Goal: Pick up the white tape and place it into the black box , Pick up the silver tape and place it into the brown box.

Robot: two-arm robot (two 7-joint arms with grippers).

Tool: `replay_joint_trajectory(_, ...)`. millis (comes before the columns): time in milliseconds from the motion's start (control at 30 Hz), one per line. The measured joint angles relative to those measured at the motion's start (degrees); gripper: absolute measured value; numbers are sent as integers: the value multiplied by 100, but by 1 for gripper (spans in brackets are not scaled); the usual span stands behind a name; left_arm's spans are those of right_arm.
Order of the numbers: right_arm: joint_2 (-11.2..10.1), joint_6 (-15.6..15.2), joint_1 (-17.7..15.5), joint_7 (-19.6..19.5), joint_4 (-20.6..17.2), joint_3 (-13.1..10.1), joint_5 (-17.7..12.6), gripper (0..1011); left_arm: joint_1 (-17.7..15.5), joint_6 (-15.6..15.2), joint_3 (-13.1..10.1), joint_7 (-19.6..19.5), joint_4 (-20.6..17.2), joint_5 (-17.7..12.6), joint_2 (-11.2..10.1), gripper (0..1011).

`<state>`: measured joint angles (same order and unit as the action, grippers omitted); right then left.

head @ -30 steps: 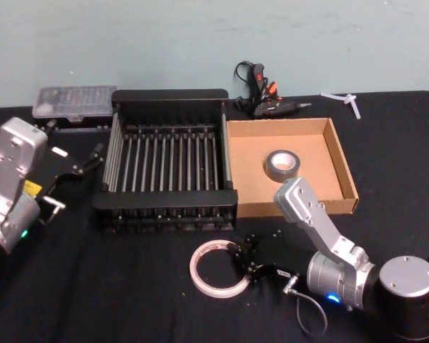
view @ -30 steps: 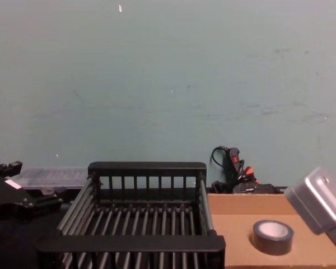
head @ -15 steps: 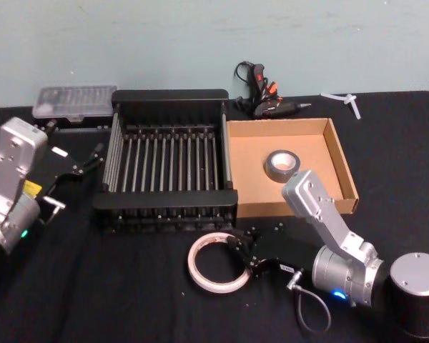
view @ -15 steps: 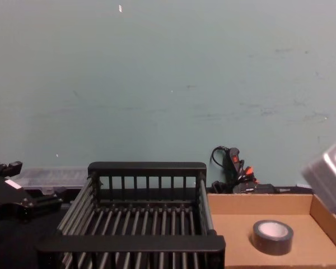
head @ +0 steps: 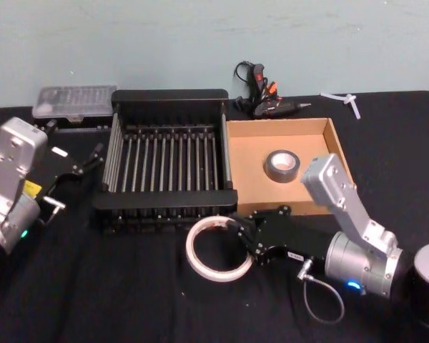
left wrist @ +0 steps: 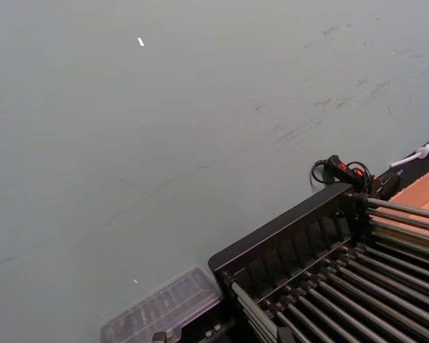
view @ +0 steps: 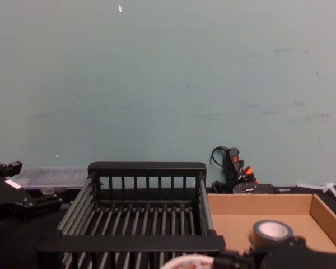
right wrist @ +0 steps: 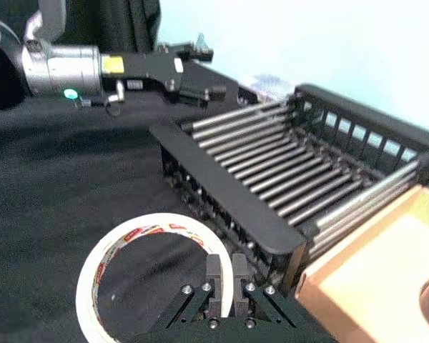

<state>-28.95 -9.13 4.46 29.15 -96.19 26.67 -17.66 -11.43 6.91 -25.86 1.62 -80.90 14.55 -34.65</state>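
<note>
The white tape point(head: 193, 251), a wide thin ring with red marks inside, hangs tilted just in front of the black box point(head: 168, 95). My right gripper point(head: 238, 233) is shut on the ring's near wall; in the right wrist view the gripper point(right wrist: 224, 266) pinches the white tape point(right wrist: 93, 275). The top of the white tape point(view: 185, 262) peeks in at the chest view's lower edge. The silver tape point(head: 281, 164) lies flat inside the brown box point(head: 341, 161), right of the slatted crate. My left gripper point(head: 93, 156) is parked left of the crate.
A glue gun point(head: 261, 93) lies behind the two boxes. A clear plastic case point(head: 73, 102) sits at the back left, and a small white plastic piece point(head: 347, 101) at the back right. Black cloth covers the table.
My right gripper has closed on the white tape and carried it up and toward the black box; the ring now shows in the chest view. The right forearm rose. The left arm stayed still.
</note>
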Motion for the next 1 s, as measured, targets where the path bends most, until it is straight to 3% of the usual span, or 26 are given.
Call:
replay_joint_trajectory(600,7,196,387,-101,-136,-105,-250,98,0,0,0,0,0,0,0,1001)
replay_joint_trajectory(1000,366,194,962,-268,368,37,-174,98,0,0,0,0,0,0,0,1001)
